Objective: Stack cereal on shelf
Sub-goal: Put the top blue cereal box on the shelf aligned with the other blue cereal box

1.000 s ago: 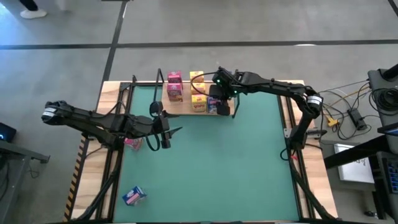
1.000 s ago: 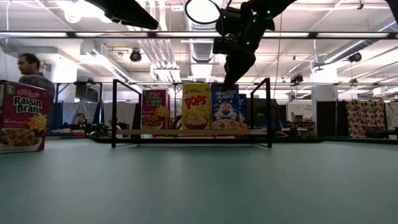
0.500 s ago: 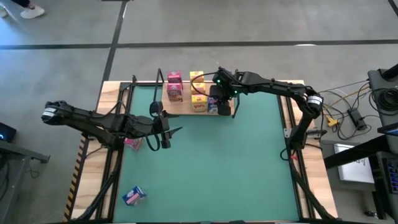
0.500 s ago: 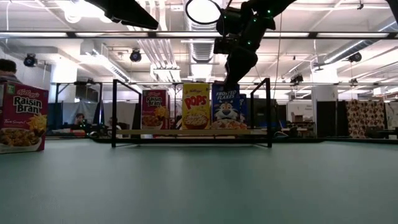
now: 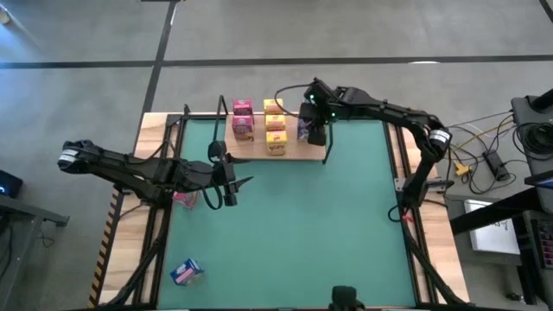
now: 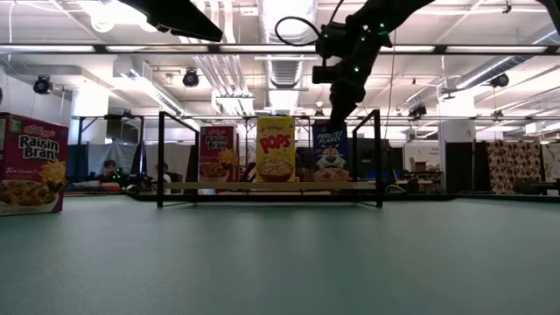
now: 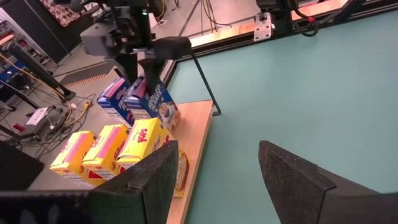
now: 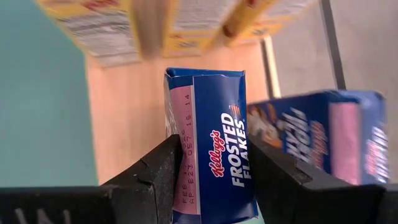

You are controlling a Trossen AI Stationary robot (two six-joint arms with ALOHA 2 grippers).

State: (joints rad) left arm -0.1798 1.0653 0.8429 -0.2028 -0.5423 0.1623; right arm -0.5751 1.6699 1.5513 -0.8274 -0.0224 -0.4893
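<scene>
- A blue Frosted Flakes box (image 8: 214,146) stood upright on the shelf (image 5: 298,154), clamped at its top between the fingers of the right gripper (image 5: 308,131).
- A second blue box (image 8: 323,134) stood just beside it, on the side toward the shelf's back edge.
- Yellow Pops boxes (image 5: 275,130) stood next along the light-wood shelf, and pink Raisin Bran boxes (image 5: 243,120) beyond them.
- Another pink box (image 5: 184,199) lay off the shelf beneath the left gripper (image 5: 226,176)'s arm.
- A further box (image 5: 185,271), pink and blue, lay tipped on the worktop well away from both grippers.
</scene>
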